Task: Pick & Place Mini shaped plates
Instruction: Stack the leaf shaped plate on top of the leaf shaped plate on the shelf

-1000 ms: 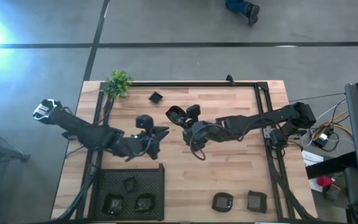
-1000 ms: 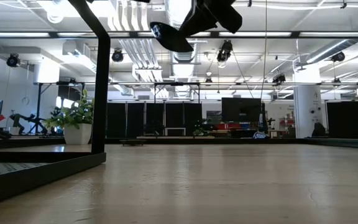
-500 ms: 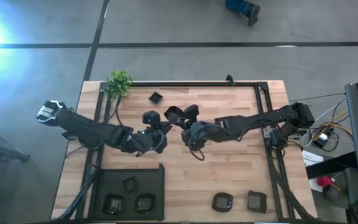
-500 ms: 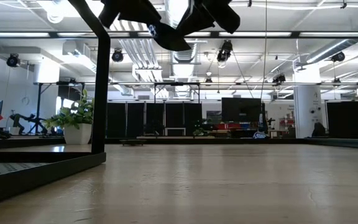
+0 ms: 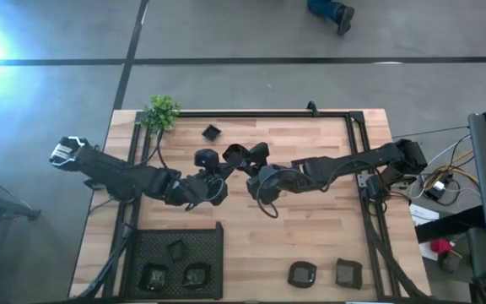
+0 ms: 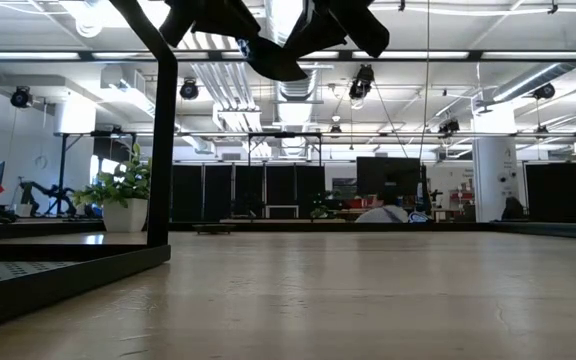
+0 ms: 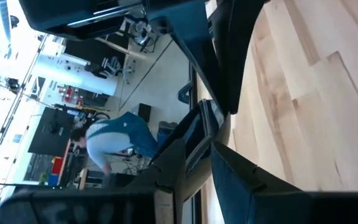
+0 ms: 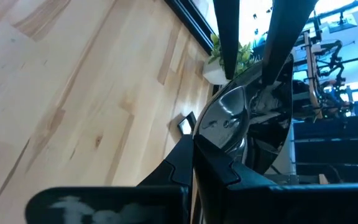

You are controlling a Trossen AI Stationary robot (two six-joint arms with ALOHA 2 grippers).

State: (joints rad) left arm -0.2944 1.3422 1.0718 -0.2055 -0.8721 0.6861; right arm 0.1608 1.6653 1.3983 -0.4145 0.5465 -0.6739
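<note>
My right gripper (image 5: 245, 159) hangs over the middle of the table, shut on a glossy dark mini plate (image 5: 234, 154). In the low view that plate (image 6: 273, 62) is high above the wood. My left gripper (image 5: 216, 165) is open just left of it, a finger on each side; whether it touches the plate, I cannot tell. A small square plate (image 5: 212, 132) rests flat near the far edge. Two more plates (image 5: 302, 274) (image 5: 348, 272) sit at the near edge. My right gripper pinches the plate by the rim (image 8: 199, 138) on the side toward the table's right, coming in roughly level from the right. The plate is lifted clear of the table and tilted, its glossy hollow (image 8: 232, 115) facing the right wrist camera.
A black mesh tray (image 5: 211, 241) at the near left corner holds three dark plates. A small green plant (image 5: 160, 111) stands at the far left corner. A black frame rail (image 5: 260, 114) runs along the far and side edges. Bare wood lies near the middle.
My left gripper has moved toward the table's right, closing in on the plate held by my right gripper, and now shows in the low view beside it. The right gripper and the plate have stayed where they were.
</note>
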